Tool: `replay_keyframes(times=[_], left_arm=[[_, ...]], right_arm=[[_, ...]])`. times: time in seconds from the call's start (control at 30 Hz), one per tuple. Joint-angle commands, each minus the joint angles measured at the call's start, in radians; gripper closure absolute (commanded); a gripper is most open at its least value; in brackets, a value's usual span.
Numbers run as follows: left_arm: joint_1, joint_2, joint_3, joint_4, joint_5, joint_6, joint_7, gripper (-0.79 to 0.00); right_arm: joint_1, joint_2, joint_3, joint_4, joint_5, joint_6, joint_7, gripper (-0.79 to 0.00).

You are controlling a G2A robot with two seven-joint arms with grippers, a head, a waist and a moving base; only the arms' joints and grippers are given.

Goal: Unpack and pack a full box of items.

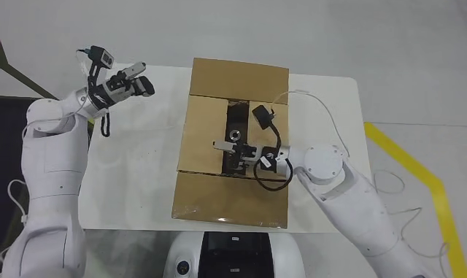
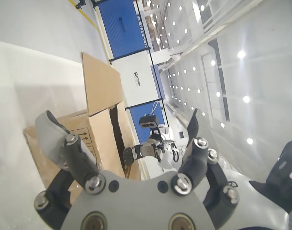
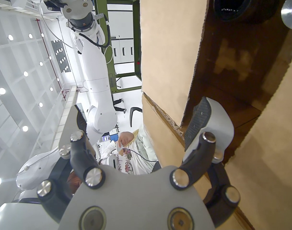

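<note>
Box location: cardboard box [image 1: 219, 125] at the middle of the white table [image 1: 124, 176].
Box axis: long axis from the table's near edge to its far edge; opening faces up.
Flaps: end flaps folded outward; the two side flaps nearly shut, with a dark slot between them.
Contents: black tube-like item [image 3: 241, 1] and silver round part [image 3: 291, 13] down in the slot.
Right gripper [image 3: 138, 111]: at the slot's near end, jaws apart, one finger over the opening, a side flap's corner between the fingers, not clamped.
Left gripper [image 1: 144, 79]: near the table's far left corner, well apart from the box, jaws apart, empty.
Handling: board judged light and stiff, hinging at the creases; edges likely to crush or tear.
Grip point: free edge of the side flap, near its corner.
</note>
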State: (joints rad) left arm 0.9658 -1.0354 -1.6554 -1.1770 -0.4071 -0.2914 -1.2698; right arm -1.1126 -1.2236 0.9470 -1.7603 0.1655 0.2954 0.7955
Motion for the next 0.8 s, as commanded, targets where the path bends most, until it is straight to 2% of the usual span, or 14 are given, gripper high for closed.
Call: replay_keyframes(times=[0.0,0.17,0.3,0.53,0.77], left_arm=[[-0.006,0.002,0.001,0.019,-0.022,-0.019,-0.032,-0.785],[-0.018,0.011,0.008,0.071,-0.020,-0.080,-0.102,-0.785],[-0.034,0.011,0.018,0.101,-0.052,-0.077,-0.074,-0.785],[-0.034,0.011,0.018,0.101,-0.052,-0.077,-0.074,-0.785],[-0.034,0.011,0.018,0.101,-0.052,-0.077,-0.074,-0.785]], right_arm=[[0.000,0.000,-0.002,0.008,0.003,-0.001,-0.001,-0.785],[0.012,-0.005,-0.014,0.048,0.024,-0.019,0.000,-0.785],[0.038,-0.015,-0.045,0.092,0.041,-0.050,0.005,-0.785],[0.082,-0.034,-0.104,0.148,0.054,-0.082,0.018,-0.785],[0.078,-0.038,-0.095,0.133,0.082,-0.119,0.002,-0.785]])
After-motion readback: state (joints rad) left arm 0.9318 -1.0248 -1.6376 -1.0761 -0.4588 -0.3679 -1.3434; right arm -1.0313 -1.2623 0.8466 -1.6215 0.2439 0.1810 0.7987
